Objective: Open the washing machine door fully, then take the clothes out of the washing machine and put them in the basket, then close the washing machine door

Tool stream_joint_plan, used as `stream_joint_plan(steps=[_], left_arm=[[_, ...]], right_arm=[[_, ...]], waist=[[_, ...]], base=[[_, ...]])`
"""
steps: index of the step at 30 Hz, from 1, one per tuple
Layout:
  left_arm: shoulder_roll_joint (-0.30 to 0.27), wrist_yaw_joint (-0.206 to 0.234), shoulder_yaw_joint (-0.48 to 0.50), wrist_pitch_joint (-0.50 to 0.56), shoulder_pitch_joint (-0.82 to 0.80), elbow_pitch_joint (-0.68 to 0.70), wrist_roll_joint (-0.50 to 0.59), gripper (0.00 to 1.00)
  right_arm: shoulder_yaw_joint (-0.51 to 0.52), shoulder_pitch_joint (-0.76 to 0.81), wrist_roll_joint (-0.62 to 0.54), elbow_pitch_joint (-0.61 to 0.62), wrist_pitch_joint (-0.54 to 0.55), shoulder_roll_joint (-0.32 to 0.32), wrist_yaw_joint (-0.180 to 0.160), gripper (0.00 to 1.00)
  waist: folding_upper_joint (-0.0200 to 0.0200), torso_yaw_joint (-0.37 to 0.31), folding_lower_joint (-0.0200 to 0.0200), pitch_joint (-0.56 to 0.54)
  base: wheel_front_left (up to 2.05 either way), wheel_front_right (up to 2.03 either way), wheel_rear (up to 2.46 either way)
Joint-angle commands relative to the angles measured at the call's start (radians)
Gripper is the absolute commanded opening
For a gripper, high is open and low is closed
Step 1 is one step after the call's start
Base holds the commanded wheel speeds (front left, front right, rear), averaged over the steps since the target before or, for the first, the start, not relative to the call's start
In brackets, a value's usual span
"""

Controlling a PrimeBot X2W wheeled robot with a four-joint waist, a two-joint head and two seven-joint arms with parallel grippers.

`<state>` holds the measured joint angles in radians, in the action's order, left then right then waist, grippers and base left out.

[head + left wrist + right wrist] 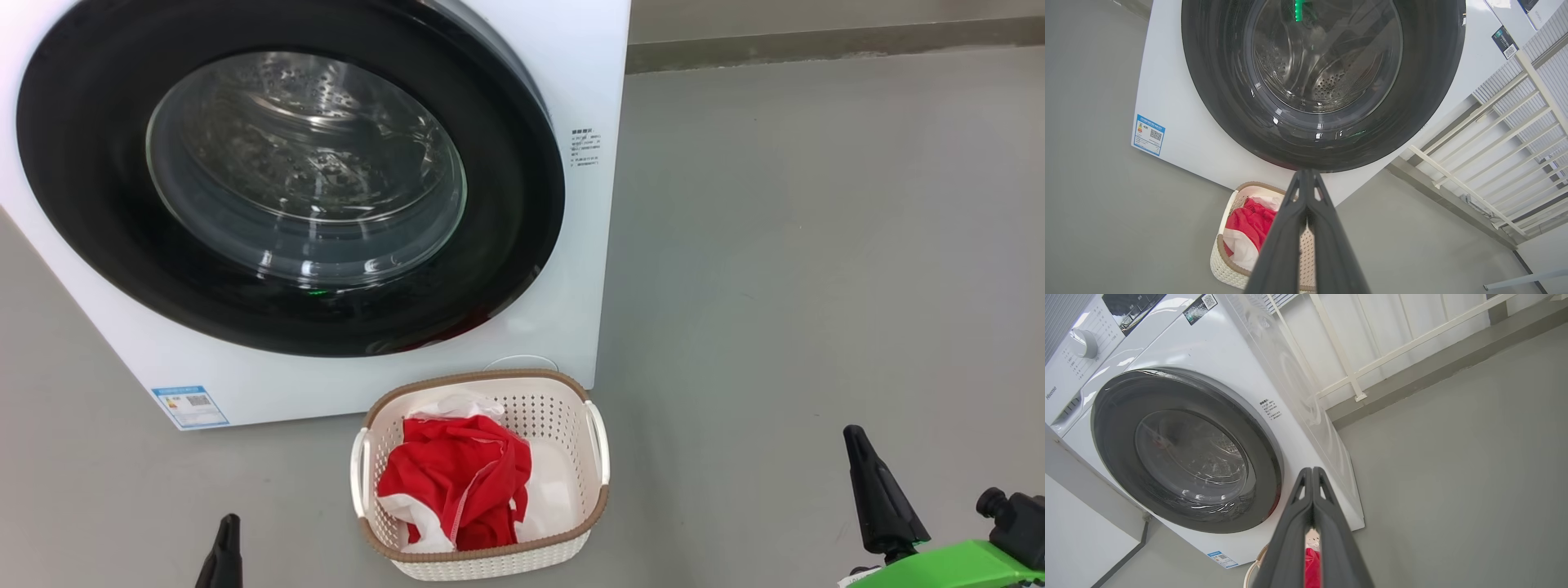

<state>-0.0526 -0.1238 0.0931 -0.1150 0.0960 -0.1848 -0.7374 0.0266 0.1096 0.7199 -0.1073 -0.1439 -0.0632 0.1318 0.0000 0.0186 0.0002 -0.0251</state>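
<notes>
Your washing machine [588, 245] stands on the grey floor [816, 245]. Its big round door [302, 171] lies flat against the front, so it is closed. Through the glass you can see the shiny drum [1327, 61] with its little holes. A small blue label [189, 406] is stuck at the machine's bottom left corner.

The basket [482, 377] sits on the floor just in front of the machine's bottom edge, near its right corner. The red clothes [449, 482] lie bunched up inside the basket, more to its left side, with white bits showing at the edges.

Your left pincer [1306, 172] is narrow. Its two dark fingers are pressed together at the tips and hold nothing. In the left wrist view it points at the bottom of the door's black rim, with the basket under it. In the head view its tip is over the floor, left of the basket.

Your right pincer [1312, 469] is narrow too, with its fingers together and nothing between them. In the head view it is over the floor, well apart from the basket on the right.

A white railing [1336, 347] stands by the wall behind the machine.
</notes>
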Motion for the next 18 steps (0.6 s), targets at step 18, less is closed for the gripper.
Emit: stream_joint_plan(steps=[18], left_arm=[[-0.006,-0.004,0.014,0.056,-0.08,0.0,-0.218,0.0]], right_arm=[[0.013,-0.087,0.232,-0.016,0.054,-0.016,0.0,0.0]], waist=[[0.0,-0.004,-0.0001,0.007]], base=[[0.0,0.0,0.0]])
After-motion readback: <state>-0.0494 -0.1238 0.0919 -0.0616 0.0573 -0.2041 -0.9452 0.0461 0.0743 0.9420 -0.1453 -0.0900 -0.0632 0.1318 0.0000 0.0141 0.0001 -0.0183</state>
